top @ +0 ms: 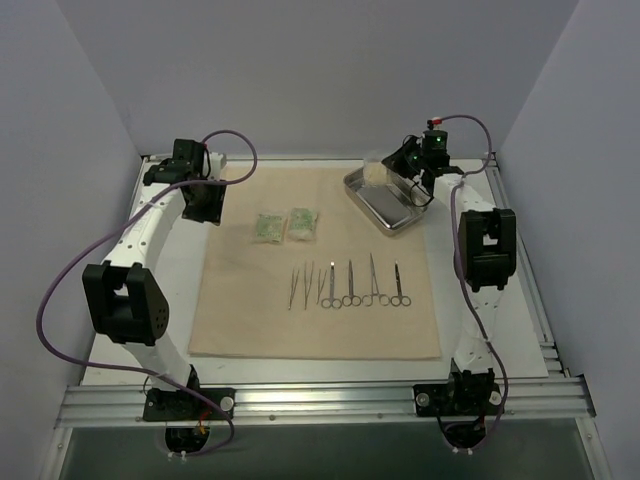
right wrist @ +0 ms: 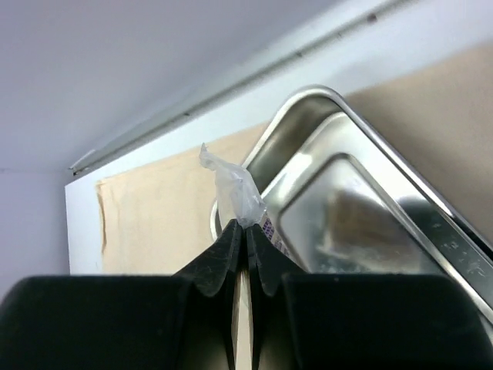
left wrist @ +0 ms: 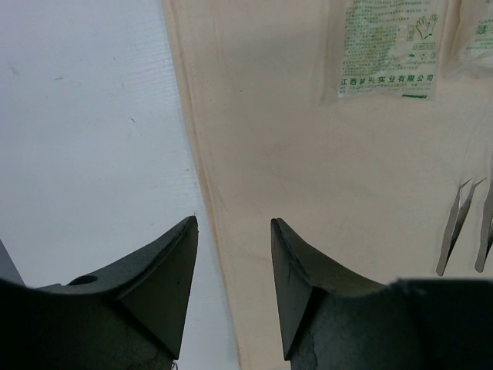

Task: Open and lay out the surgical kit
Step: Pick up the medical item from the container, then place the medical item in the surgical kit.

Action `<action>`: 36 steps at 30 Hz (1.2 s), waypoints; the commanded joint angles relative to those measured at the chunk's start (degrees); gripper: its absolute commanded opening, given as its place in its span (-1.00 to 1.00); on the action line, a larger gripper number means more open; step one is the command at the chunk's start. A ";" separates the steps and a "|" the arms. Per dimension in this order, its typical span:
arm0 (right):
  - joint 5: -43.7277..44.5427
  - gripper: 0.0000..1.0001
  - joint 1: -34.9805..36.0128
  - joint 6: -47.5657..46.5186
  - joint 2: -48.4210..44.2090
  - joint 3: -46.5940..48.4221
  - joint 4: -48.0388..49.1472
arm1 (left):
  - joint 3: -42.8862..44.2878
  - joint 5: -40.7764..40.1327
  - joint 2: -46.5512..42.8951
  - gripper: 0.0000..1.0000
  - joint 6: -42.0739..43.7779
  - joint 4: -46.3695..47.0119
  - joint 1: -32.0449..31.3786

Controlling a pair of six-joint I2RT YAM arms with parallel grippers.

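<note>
A beige cloth (top: 320, 310) is spread flat on the white table (left wrist: 92, 116). A shiny tray (top: 388, 208) is set on the far right corner of the cloth. Two green packets (top: 268, 226) are laid side by side near the far edge. Thin tweezers (top: 298, 286) and scissor-handled forceps (top: 372, 284) are lined up in a row in the middle. The right gripper (right wrist: 245, 227) is squeezed tight on a clear plastic bag (right wrist: 229, 181), just over the tray. The left gripper (left wrist: 233, 221) is held half open over the left edge of the cloth. Nothing is held between its fingers.
</note>
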 commanded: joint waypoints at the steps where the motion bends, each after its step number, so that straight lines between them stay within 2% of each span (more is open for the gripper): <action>1: 2.37 -1.00 1.44 -6.65 -9.45 0.36 -0.92 | 0.51 -0.61 -3.61 0.04 0.57 1.24 0.35; 4: 1.41 -1.00 3.11 -10.61 -12.18 -0.52 -3.56 | -0.11 -0.17 -4.31 0.03 0.57 1.42 0.44; 8: -2.37 -1.00 5.13 -9.39 -15.69 -4.19 -4.79 | -0.81 0.44 -5.02 0.04 0.14 1.33 0.61; 10: -2.03 -1.00 8.28 -10.34 -16.75 -5.44 -6.10 | -1.08 0.97 -5.37 0.04 0.05 1.33 0.79; 12: 3.48 -1.00 11.79 -11.67 -18.15 -4.48 -13.64 | -1.43 1.15 -5.55 0.03 -0.39 1.33 0.88; 14: 12.54 -1.00 13.56 -11.50 -19.12 -4.04 -20.40 | -1.43 1.23 -5.64 0.03 -0.66 1.24 0.88; 17: 24.57 -1.00 17.86 -13.24 -20.71 -3.51 -25.78 | -1.17 3.69 -5.29 0.04 -0.83 1.33 0.79; 20: 34.76 -1.00 22.70 -17.54 -18.53 -0.36 -32.70 | -0.46 4.14 -4.41 0.03 -1.01 1.07 0.79; 23: 39.80 -1.00 26.12 -19.14 -15.80 2.72 -38.17 | -0.29 4.22 -4.05 0.03 -0.57 1.24 0.79; 30: 55.77 -1.00 30.61 -18.79 -10.79 5.53 -41.70 | -1.60 5.19 -5.02 0.03 0.14 2.47 0.79; 34: 67.63 -1.00 33.34 -22.11 -3.76 13.79 -47.14 | -2.48 5.45 -5.63 0.03 0.14 2.74 0.79; 36: 69.78 -1.00 34.05 -24.06 0.72 18.36 -48.38 | -2.83 5.45 -6.07 0.03 0.40 2.74 0.79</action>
